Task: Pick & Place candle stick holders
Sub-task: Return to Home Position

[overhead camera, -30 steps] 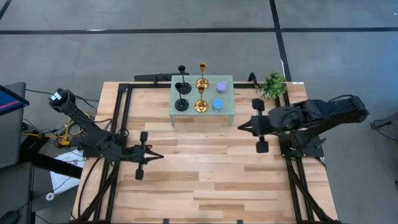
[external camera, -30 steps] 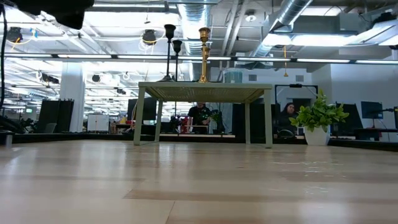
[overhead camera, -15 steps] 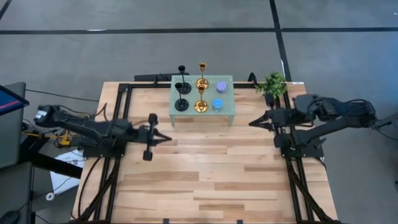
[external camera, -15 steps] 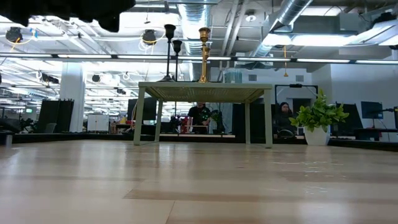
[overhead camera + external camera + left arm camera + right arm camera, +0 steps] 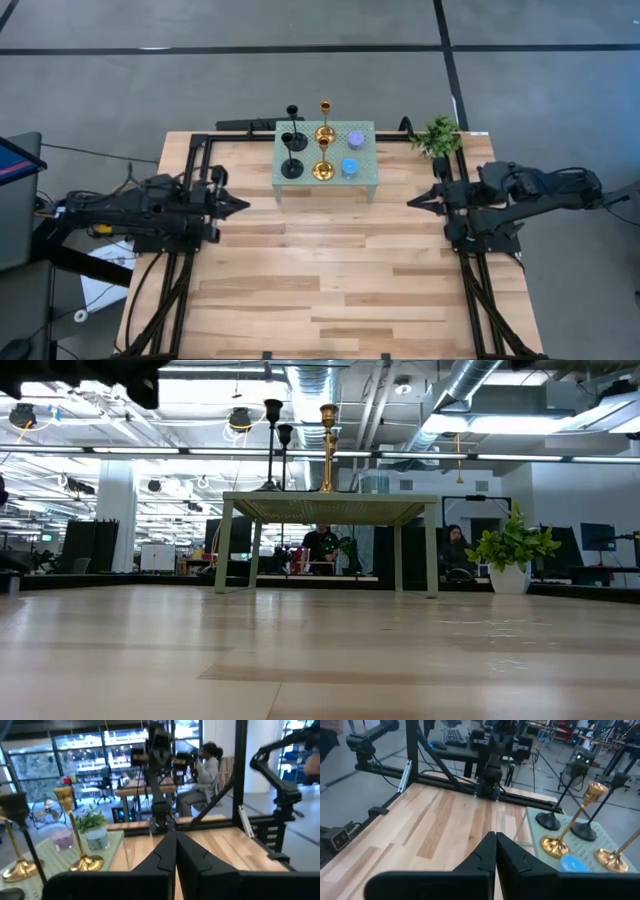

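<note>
Fingers [image 5: 161, 857] pressed tip to tip on the left gripper [image 5: 240, 204], nothing between them; same story on the right gripper [image 5: 411, 203], closed and empty in its own wrist view.

Now the goods: all six pieces stand on the pale green perforated stand [image 5: 368, 182] at the far middle of the light wooden table [image 5: 330, 280]. A shiny gold candle stick holder [image 5: 323, 171] with round base and slim stem has its gold twin [image 5: 324, 131] lined up just beyond it. On the left arm's side, a black slim-stemmed candle stick holder [image 5: 291, 168] and its black twin [image 5: 293, 141] make their own row. On the right arm's side, the squat blue cylinder [image 5: 350, 168] sits in front of the squat purple cylinder [image 5: 355, 138]. Everything is upright, and nothing touches its neighbour as far as the high view shows.

The small green leafy plant [image 5: 438, 135] sits off the stand's far right corner.

And the change: a second ago both arms reached out over the boards, the left gripper well down the table; now both have drawn back to the table's side edges, tips pointing inward, well apart from the stand.

My read: placing is finished; only the retreat to rest remains, and little can go wrong with both grippers clear of those tippy stems.
</note>
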